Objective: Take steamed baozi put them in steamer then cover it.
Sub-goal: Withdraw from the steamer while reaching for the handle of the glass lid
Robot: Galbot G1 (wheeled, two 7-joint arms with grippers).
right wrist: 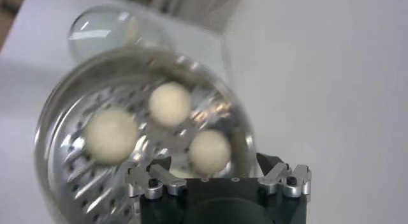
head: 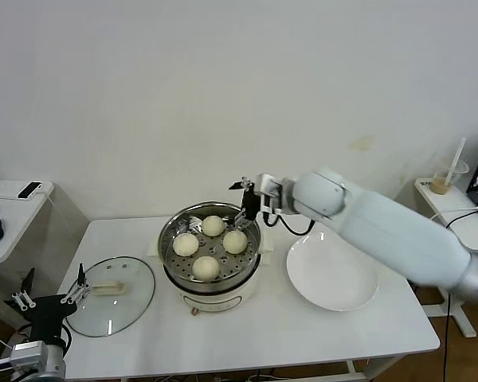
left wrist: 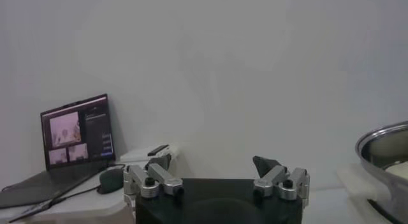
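Above the far right rim of the steamer point(head: 211, 248), the right gripper point(head: 250, 200) is held with jaws spread and nothing between them. 4 buns point(head: 206, 267) are already seated on the holed tray, so only covering seems left. The lid point(head: 111, 294) is laid flat on the table point(head: 303, 334), beside the steamer and near the left gripper point(head: 49, 297), also spread and empty. In the right wrist view 1 bun is hidden.

My four baozi point(head: 213, 225) were smooth cream-white inside the shiny steel steamer point(head: 210, 274), whose tray was dotted with holes above a white base. The cover point(head: 111, 295) was clear glass with a cream handle; the plate point(head: 332, 275) and table point(head: 303, 330) were plain white.
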